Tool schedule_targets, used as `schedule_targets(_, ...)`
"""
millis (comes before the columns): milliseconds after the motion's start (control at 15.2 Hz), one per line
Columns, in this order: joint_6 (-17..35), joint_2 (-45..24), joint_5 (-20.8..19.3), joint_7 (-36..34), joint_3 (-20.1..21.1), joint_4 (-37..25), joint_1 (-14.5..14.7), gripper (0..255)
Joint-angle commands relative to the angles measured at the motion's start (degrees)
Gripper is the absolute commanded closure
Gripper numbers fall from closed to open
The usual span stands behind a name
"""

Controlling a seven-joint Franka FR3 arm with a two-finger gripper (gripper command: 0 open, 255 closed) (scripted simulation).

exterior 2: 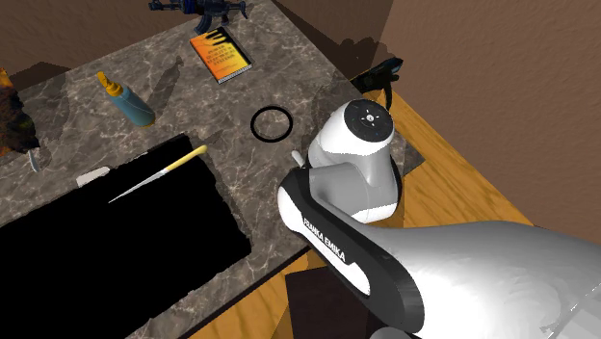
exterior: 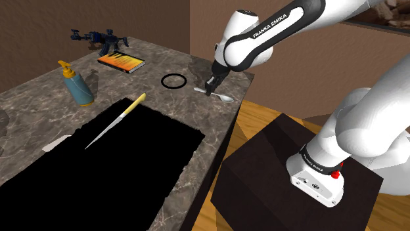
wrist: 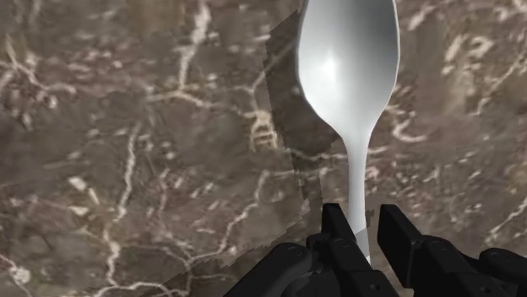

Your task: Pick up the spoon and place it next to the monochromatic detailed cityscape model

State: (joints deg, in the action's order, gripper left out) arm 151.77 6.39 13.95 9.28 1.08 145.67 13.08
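Note:
A silvery spoon (exterior: 222, 97) (wrist: 350, 59) lies near the marble counter's edge on the shoulder view's right. My black gripper (exterior: 209, 89) (wrist: 365, 240) stands low over its handle. In the wrist view the two fingers (wrist: 336, 240) stand open around the thin handle, and the bowl points away from the hand. A dark, finely detailed model (exterior 2: 12, 117) sits at the far left edge of the second exterior view, partly cut off and well away from the spoon.
A black ring (exterior: 173, 81) lies just beside the spoon. Further off are an orange book (exterior: 121, 62), a blue toy gun (exterior: 102, 38) and a blue bottle with a yellow top (exterior: 77, 85). A yellow-handled knife (exterior: 116, 120) lies over a black area (exterior: 98, 177).

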Motion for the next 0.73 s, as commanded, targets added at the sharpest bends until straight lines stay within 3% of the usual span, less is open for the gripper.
schedule_targets(0, 0.0, 0.0, 0.0, 0.0, 0.0, 0.0, 0.0, 255)
schedule_targets(660, -7.61, 5.2, -2.28, -2.28, 0.11, -2.49, -0.69, 255)
